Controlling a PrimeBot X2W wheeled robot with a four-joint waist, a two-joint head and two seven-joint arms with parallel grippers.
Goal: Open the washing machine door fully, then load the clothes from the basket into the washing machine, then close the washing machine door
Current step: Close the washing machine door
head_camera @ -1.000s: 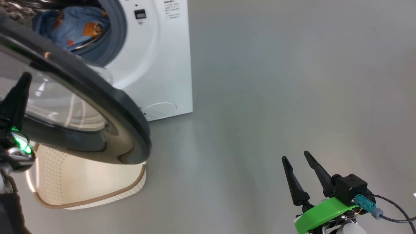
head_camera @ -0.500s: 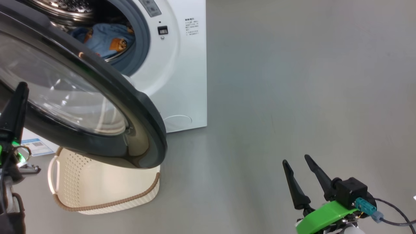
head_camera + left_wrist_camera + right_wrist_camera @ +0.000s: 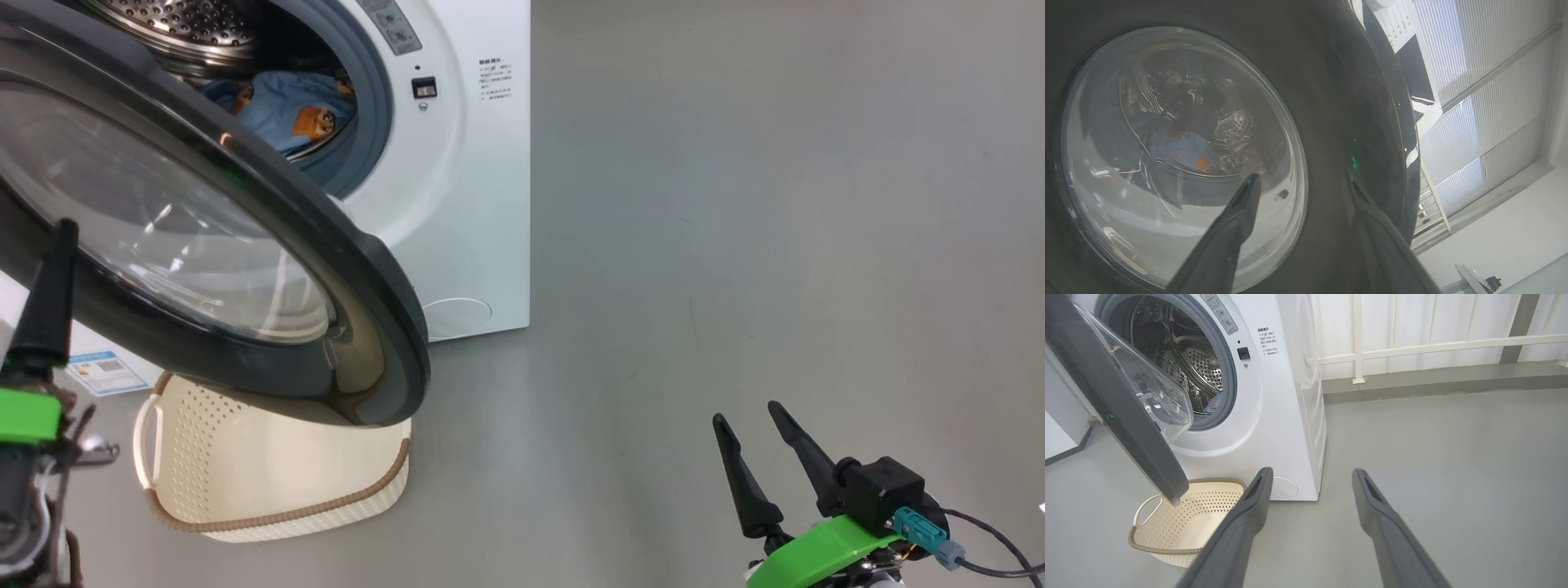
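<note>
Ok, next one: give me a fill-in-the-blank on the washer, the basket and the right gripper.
1. The clothes lie in the washer's steel ____.
2. The basket is ____.
3. The door stands ____.
4. The right gripper holds ____.
Missing words: drum; empty; open; nothing.

White washing machine [image 3: 482, 204]; black-rimmed door [image 3: 359, 269]; blue clothes [image 3: 282, 114], orange print; cream basket [image 3: 269, 482].

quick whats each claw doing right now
left claw: open, fingers spread in front of the washing machine door, holding nothing
right claw: open, empty
</note>
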